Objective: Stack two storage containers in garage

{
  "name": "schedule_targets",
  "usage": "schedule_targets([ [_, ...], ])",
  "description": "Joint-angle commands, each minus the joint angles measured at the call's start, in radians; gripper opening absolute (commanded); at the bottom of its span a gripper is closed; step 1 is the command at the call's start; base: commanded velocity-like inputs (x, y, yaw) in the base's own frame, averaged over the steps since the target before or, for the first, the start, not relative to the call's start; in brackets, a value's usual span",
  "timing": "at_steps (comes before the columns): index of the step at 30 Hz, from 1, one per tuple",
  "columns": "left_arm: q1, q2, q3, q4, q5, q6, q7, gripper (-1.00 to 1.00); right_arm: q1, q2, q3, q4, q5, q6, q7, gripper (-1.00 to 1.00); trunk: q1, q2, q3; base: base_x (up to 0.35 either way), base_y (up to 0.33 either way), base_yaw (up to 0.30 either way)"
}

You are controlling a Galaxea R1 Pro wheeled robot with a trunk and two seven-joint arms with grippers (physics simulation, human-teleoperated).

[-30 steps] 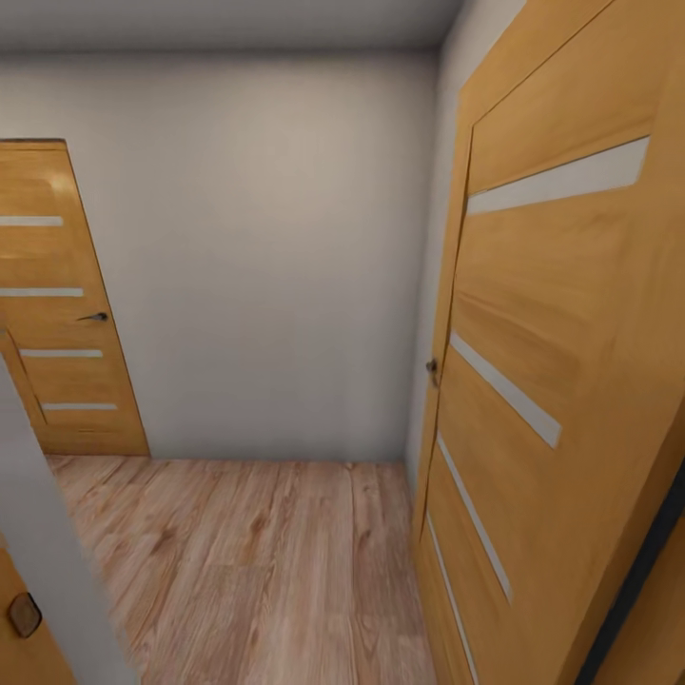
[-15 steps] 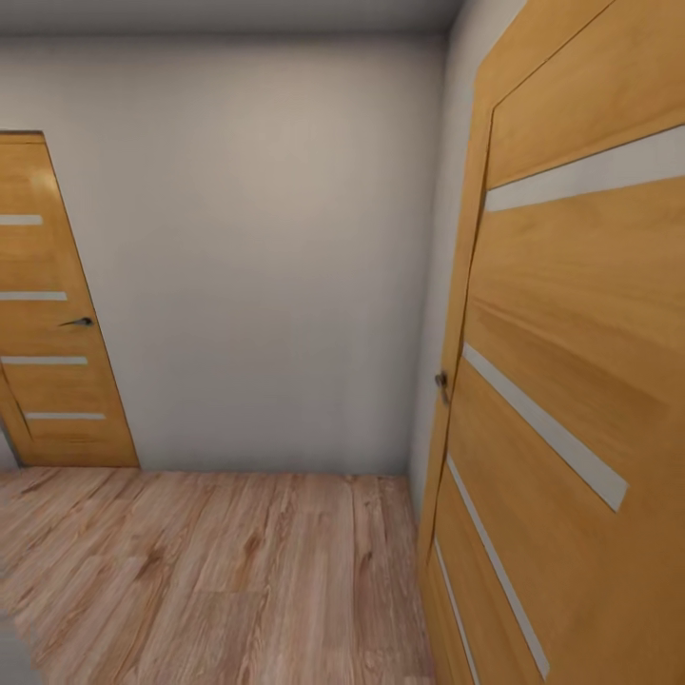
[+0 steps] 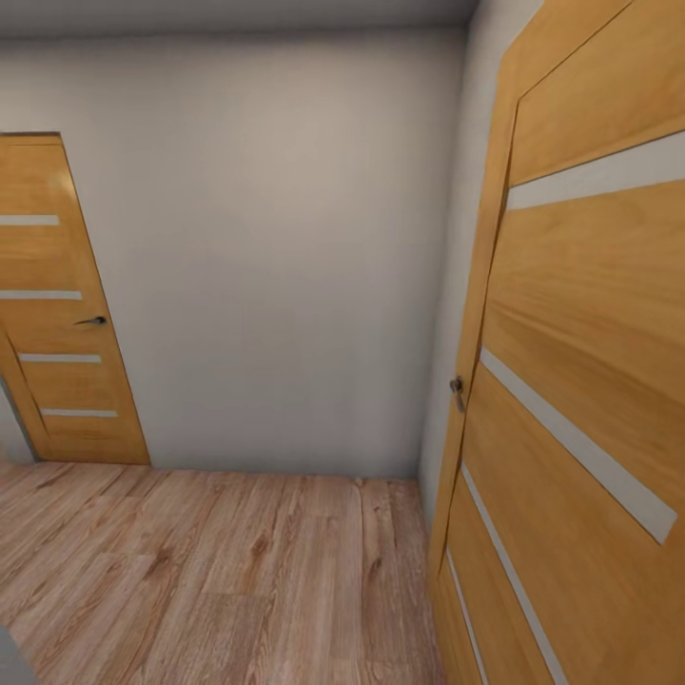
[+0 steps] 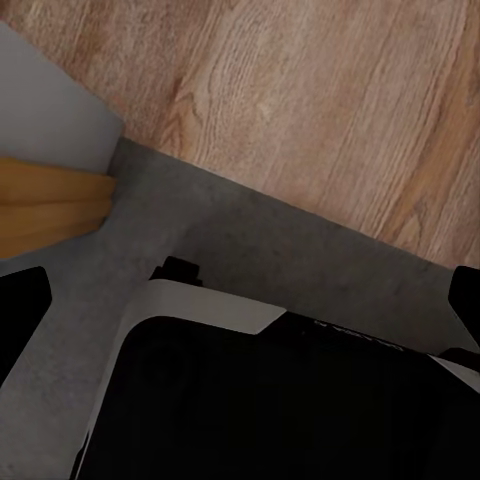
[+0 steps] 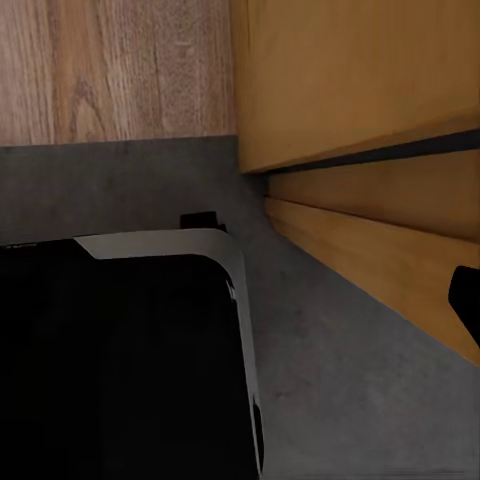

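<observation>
Robot body as seen from the wrist cams: large glossy black base panel with rounded corners (image 4: 290,410), edged by a thin white-grey trim band (image 4: 205,305). Small black stub (image 4: 178,268) sticks out just past the trim. Faint small lettering on the black top near the edge, unreadable. Right wrist view: same black rounded slab (image 5: 110,370), pale rim (image 5: 160,243), small black tab (image 5: 200,219). Black fingertip (image 4: 20,315) at frame edge; another (image 5: 466,295) on the right cam.

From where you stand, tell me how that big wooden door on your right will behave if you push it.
The near door would likely swing stiffly as one rigid panel rather than flex. It looks heavy, being tall solid-looking wood. Its small handle sits at one edge, so pushing near that edge probably moves it easiest.
</observation>
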Motion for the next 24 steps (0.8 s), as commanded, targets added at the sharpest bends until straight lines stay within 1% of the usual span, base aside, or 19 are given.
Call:
schedule_targets([
  [1,0.0,0.0,-0.006,0.001,0.006,-0.003,0.003,1.0,-0.002,0.001,0.035,-0.007,-0.003,-0.005,0.0,1.0,0.0,-0.001,0.0,0.001,0.0,0.005],
  [13,0.0,0.0,-0.007,0.001,0.006,-0.004,0.004,1.0,-0.002,0.001,0.036,-0.007,-0.003,-0.005,0.0,1.0,0.0,-0.001,0.0,0.0,0.001,0.001],
  [17,0.0,-0.001,-0.007,0.001,0.006,-0.005,0.004,1.0,-0.002,0.001,0.036,-0.007,-0.003,-0.005,0.0,1.0,0.0,-0.001,0.0,0.0,0.138,0.0],
  [24,0.0,-0.001,-0.008,0.001,0.006,-0.005,0.004,1.0,-0.002,0.001,0.036,-0.007,-0.003,-0.005,0.0,1.0,0.0,-0.001,0.0,0.0,0.023,0.0],
])
